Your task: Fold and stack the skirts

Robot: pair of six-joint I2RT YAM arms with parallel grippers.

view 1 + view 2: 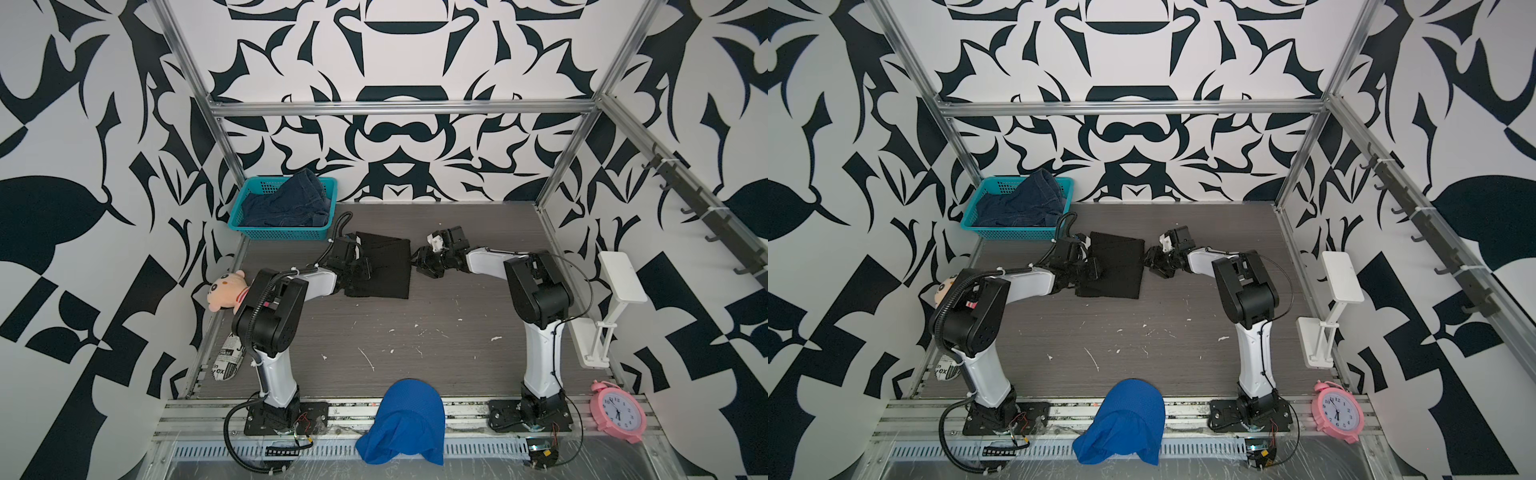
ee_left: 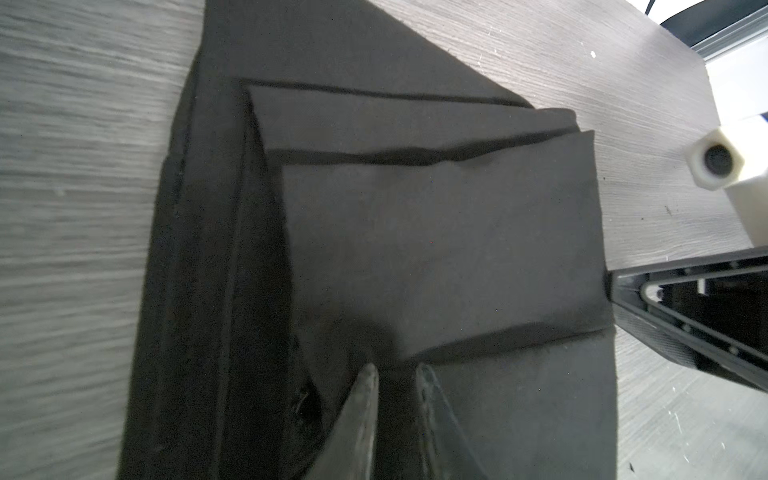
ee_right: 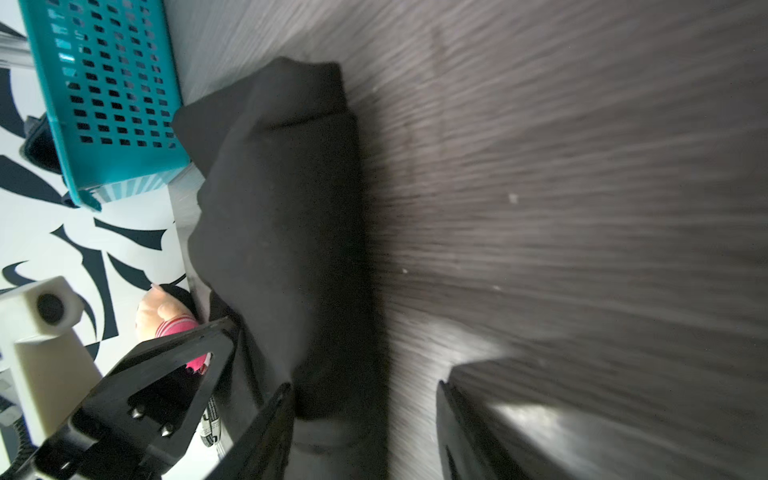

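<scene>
Plain black fabric skirt (image 1: pixel 384 266), no pattern. Grey wood-grain tabletop (image 1: pixel 457 316), flecked with white marks. Dark blue denim skirt (image 1: pixel 286 199) in a teal perforated plastic basket (image 1: pixel 282 233). Bright blue cap. Peach plush bear (image 1: pixel 224 291) with a pink striped collar. Soft pouch printed in black-and-white newsprint (image 1: pixel 226 361). Pink round alarm clock (image 1: pixel 618 411) with a white face and black numerals. Plain white plastic stand (image 1: pixel 619 282). Black-and-white robot arms (image 1: pixel 274 316). White walls (image 1: pixel 83 166) covered in bold black swirling shapes.
</scene>
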